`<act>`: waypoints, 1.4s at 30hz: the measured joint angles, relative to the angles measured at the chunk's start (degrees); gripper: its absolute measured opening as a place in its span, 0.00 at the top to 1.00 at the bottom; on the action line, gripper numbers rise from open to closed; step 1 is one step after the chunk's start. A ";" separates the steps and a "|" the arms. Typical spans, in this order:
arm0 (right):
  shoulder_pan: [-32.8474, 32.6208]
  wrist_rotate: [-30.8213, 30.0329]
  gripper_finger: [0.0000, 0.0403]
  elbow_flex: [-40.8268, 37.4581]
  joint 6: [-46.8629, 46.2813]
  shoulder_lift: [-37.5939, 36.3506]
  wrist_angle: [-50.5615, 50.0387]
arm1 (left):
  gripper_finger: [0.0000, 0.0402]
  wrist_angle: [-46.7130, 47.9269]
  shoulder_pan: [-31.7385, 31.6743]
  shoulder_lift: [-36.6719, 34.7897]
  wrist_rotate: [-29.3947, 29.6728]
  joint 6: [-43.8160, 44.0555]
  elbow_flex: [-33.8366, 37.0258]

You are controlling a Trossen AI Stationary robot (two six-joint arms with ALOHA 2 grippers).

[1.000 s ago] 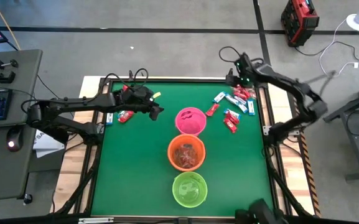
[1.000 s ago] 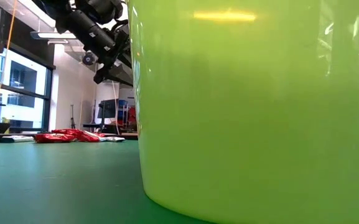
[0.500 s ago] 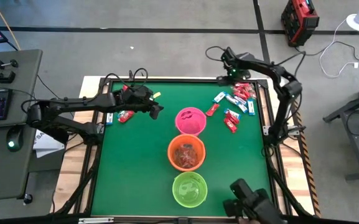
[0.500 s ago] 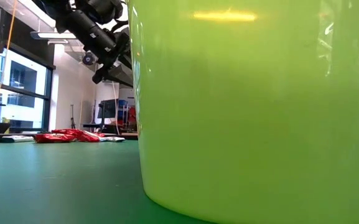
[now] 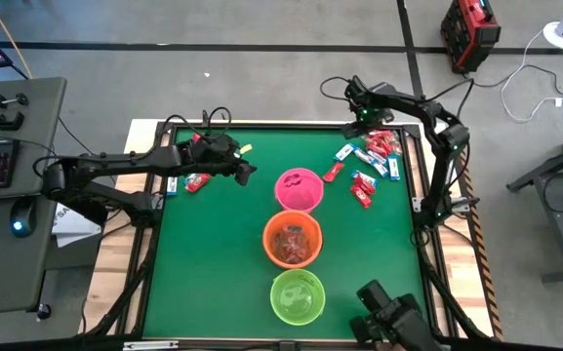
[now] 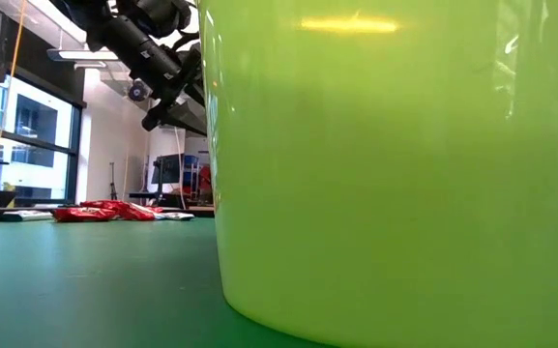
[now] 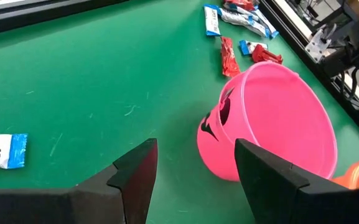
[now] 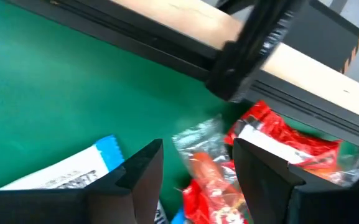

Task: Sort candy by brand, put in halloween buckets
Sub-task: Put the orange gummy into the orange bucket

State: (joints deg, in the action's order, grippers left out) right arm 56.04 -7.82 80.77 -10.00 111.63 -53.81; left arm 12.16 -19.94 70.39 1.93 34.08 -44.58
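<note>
The pink bucket (image 5: pixel 299 189), orange bucket (image 5: pixel 292 239) and lime green bucket (image 5: pixel 298 296) stand in a row down the table's middle. Candy lies in two heaps, one at the far right (image 5: pixel 367 161) and one at the far left (image 5: pixel 193 181). My right gripper (image 5: pixel 361 125) hangs open, pointing down over the far end of the right heap, its fingers on either side of a silver-and-red packet (image 8: pixel 203 155). A red packet (image 8: pixel 285 144) and a blue-and-white packet (image 8: pixel 67 173) lie beside it. My left gripper (image 5: pixel 246 174) waits open left of the pink bucket (image 7: pixel 272 118), with nothing between its fingers.
The orange bucket holds several candies. A lone blue-and-white packet (image 7: pixel 2 151) lies on the green mat by my left gripper. The wooden table rim and black rail (image 8: pixel 241 43) run close behind the right heap. The lime green bucket (image 6: pixel 395 164) fills the low view.
My right gripper has gone down and a little toward the table's left, onto the far end of the right candy heap, rolling its wrist as the arm folded in. Most of this happened early in the second. Its fingers have kept their gap.
</note>
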 joint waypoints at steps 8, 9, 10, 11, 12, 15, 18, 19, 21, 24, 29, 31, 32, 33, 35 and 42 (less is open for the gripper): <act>-0.21 -1.54 0.54 -0.02 1.26 0.14 0.39 | 0.49 0.02 0.00 0.00 0.00 0.41 0.00; -0.20 -1.96 0.54 -0.02 1.19 0.40 0.57 | 0.49 0.02 0.00 0.00 0.00 0.40 0.00; -0.18 -2.01 0.54 -0.02 1.06 0.76 0.68 | 0.49 0.02 0.00 0.00 0.00 0.41 0.00; -0.16 -1.57 0.54 -0.02 0.97 1.21 0.51 | 0.49 0.02 0.00 0.00 0.00 0.42 0.00; -0.16 -0.90 0.54 -0.04 0.80 1.68 0.22 | 0.49 0.02 0.00 0.00 0.00 0.42 0.00; -0.67 0.33 0.54 -0.07 0.63 2.86 -0.10 | 0.49 0.02 0.16 0.00 0.00 0.54 0.00; -1.47 -0.32 0.54 -0.07 1.01 3.57 -0.07 | 0.49 0.04 0.28 0.00 -0.02 1.79 0.00; -1.66 -1.28 0.54 -0.07 1.02 3.80 -0.01 | 0.49 0.07 0.35 0.00 -0.01 1.86 0.00; -1.86 -3.26 0.55 -0.07 1.00 4.00 0.03 | 0.49 0.15 0.58 0.00 0.02 1.84 0.00; -1.78 -6.01 0.62 -0.07 1.04 4.00 0.02 | 0.49 0.15 1.02 0.00 0.02 1.82 0.00; -1.70 -7.86 0.90 -0.07 2.43 3.85 -1.47 | 0.49 0.16 1.67 0.00 0.09 1.79 0.00; -2.18 -7.90 0.97 -0.11 3.78 2.87 -1.53 | 0.49 0.20 1.68 0.00 0.11 1.79 0.00; -2.47 -7.90 0.97 -0.11 4.08 1.98 -1.27 | 0.49 0.24 1.68 0.00 0.13 1.79 0.00; -2.86 -7.92 0.96 -0.11 4.47 0.91 -1.01 | 0.49 0.33 1.68 0.00 0.15 1.75 0.00; -3.69 -7.64 0.98 -0.11 4.92 -1.76 -0.72 | 0.49 0.36 1.68 0.00 0.26 1.28 0.00; -10.11 3.68 0.99 -0.09 3.38 -16.59 0.18 | 0.49 0.48 1.66 -0.02 0.84 -0.83 0.00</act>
State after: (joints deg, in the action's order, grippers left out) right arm 45.93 -4.14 80.68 -6.62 95.04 -53.63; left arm 12.64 -18.28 70.37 2.78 33.25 -44.58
